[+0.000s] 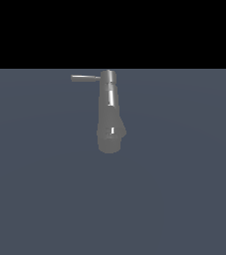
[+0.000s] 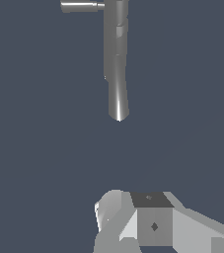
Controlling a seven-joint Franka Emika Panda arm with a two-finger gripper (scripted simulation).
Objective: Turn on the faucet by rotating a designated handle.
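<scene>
Where the exterior view is considered, only the faucet [image 1: 110, 112] is seen, standing on a flat blue-grey floor [image 1: 184, 199] below a black band; no arm or gripper is shown there. Its long axis is upright, with a narrow capped top widening to a thick base. The handle [image 1: 86, 78] is carried at the cap and points horizontally toward the exterior view's left.

By the wrist view, what the other view omits is supplied: part of the gripper [image 2: 133, 222] is shown at the picture's edge, well apart from the faucet [image 2: 116, 59] and touching nothing. Whether its fingers are apart or together cannot be told, since the tips are not clearly seen. The handle [image 2: 81, 6] is seen again as a short bar set crosswise to the column. No containers are visible in either view.
</scene>
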